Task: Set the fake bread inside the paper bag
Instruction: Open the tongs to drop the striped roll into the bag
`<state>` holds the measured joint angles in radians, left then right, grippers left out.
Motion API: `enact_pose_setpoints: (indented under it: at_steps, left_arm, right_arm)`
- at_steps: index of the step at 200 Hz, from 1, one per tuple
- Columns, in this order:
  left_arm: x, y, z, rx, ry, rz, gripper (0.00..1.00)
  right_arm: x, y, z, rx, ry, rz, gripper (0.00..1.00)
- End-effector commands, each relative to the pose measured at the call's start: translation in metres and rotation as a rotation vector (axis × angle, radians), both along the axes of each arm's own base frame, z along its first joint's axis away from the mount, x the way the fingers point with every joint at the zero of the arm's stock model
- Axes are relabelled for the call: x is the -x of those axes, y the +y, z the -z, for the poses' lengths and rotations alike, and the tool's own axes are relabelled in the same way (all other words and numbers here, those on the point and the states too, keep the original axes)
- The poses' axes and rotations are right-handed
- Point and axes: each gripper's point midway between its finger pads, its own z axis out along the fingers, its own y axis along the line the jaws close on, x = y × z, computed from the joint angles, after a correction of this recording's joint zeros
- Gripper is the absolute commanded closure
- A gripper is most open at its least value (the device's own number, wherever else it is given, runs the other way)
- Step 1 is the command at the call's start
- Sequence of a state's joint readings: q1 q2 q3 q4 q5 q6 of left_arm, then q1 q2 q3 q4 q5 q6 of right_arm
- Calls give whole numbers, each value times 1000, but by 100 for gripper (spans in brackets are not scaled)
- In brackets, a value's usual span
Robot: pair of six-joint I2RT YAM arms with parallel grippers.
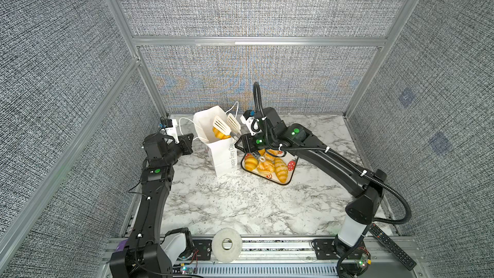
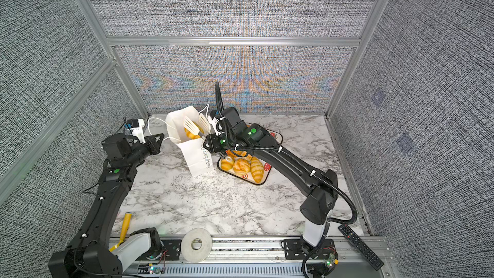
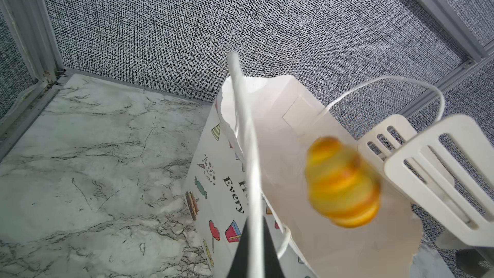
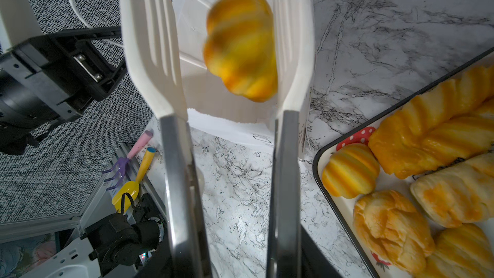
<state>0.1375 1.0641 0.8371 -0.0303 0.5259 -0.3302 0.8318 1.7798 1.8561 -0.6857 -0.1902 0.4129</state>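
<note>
**Roll Over the Bag, Tongs Spread Wide**

The right gripper (image 1: 239,143) held a pair of white tongs (image 4: 155,49) by their shiny metal arms, its jaws part way apart around them; the two flat blades with slots stood spread wide, right over the open top of the paper bag (image 1: 223,156); between the blades was one bread roll (image 4: 240,41), golden orange with pale stripes and bumpy ridges; it looked blurry in both wrist views, and in both top views it showed just inside the bag's mouth; I could not tell if it touched a blade.

The left gripper (image 3: 251,247) was pressed together, pinching the thin white cord handle (image 3: 244,129) of the bag; the cord ran straight out from the gripper's tip.

The bag stood on the marble table (image 1: 240,204); it was white, with grey letters down one side and little party drawings on another. Just beside the bag sat a white tray (image 4: 316,165) with a black rim; the other fake breads (image 1: 280,171) lay on it close together, a small round striped one, a twisty bun and some long ones.
</note>
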Motion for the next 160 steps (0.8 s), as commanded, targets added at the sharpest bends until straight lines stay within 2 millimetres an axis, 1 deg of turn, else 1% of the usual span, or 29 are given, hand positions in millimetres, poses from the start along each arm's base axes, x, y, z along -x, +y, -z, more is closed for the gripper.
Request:
enact_pose_setpoints:
  at_steps: [1,35,71,90,110,160]
  left_arm:
    - [-1,-1,-2,-1,-14,9,100]
    - [-1,-1,-3,-1,-15,7,100]
    - [0,-2,-4,0,-19,12,100]
    - [0,-2,-4,0,-19,12,100]
    - [0,-2,-4,-1,-19,12,100]
    - [0,-1,-4,-1,-19,10,100]
  right_arm:
    - [-1,3,-10,-23,-21,-7,49]
    - [-1,1,-18,-24,-36,-5,49]
    - [1,-7,-33,-27,-71,7,50]
    - [3,-13,-45,-38,-95,16,50]
    - [3,-20,-53,-39,-118,34,50]
    - [3,-42,-62,-35,-140,75,50]
